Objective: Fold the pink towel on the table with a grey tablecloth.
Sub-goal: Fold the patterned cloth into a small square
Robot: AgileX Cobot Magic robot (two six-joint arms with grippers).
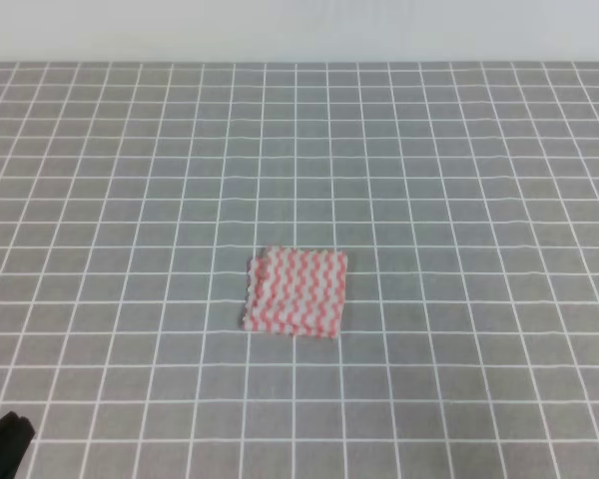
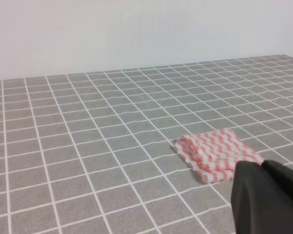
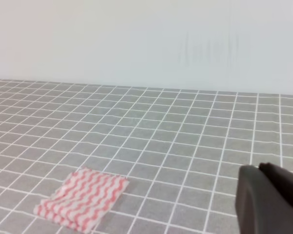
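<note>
Grey gridded tablecloth [image 1: 459, 200] w/ folded zigzag-striped pink towel [image 1: 298, 290]

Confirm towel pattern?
Pink-and-white wavy stripes on the towel; clearest in the right wrist view.

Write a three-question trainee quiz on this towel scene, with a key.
1. True or false: a gripper is holding the pink towel.
2. How does the towel lie on the table with a grey tablecloth? A) spread in a single layer B) folded in layers C) hanging over the edge
3. Fill in: in the exterior high view, only the ____ arm's dark tip shows, at a bottom corner.

Key: 1 false, the towel lies alone. 2 B, layered edges show in the left wrist view. 3 left.
</note>
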